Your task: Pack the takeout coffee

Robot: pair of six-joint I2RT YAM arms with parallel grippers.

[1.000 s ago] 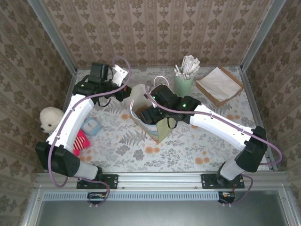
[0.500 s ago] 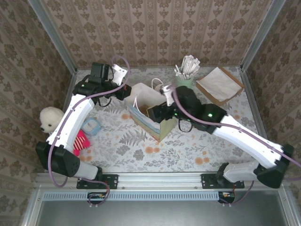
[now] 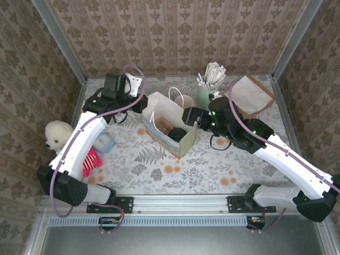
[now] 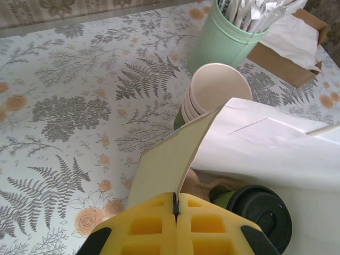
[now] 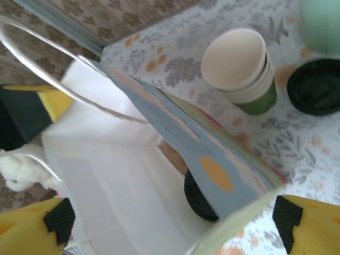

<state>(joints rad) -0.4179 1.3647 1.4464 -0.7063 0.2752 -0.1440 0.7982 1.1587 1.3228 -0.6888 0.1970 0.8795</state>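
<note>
Left gripper: yellow fingers pressed flat together, pinching the top edge of the paper bag at its far-left wall. The cream panel runs straight into the seam between the pads. Bag mouth stands open.

Right gripper: fingers spread wide, one black-tipped pad at each side of the wrist view, nothing gripped. The bag's near-right rim, blue and pale green with an orange spot, crosses between them; whether it touches either finger cannot be told. From above, this gripper sits just beside the bag's right wall.

Coffee cup: inside the bag, low down, black lid on and facing up, a strip of dark-green side showing. It lies just below and to the right of the left fingertips. Seen from the right wrist, it is under the spread fingers, behind the coloured rim. A brown object, identity unclear, lies in the bag just beside the cup, on the left gripper's side.

Outside the bag, beyond the left fingers:
- stack of lidless green cups, just beside the bag's far wall
- farther on, pale-green holder full of white sticks
- past that, cardboard box of white napkins

Loose black lid on the floral tablecloth, near the stack, ahead and right of the right gripper.

Well apart, on the outer side of the left arm: white plush toy; on the arm's inner side: small blue toy, pink toy.
</note>
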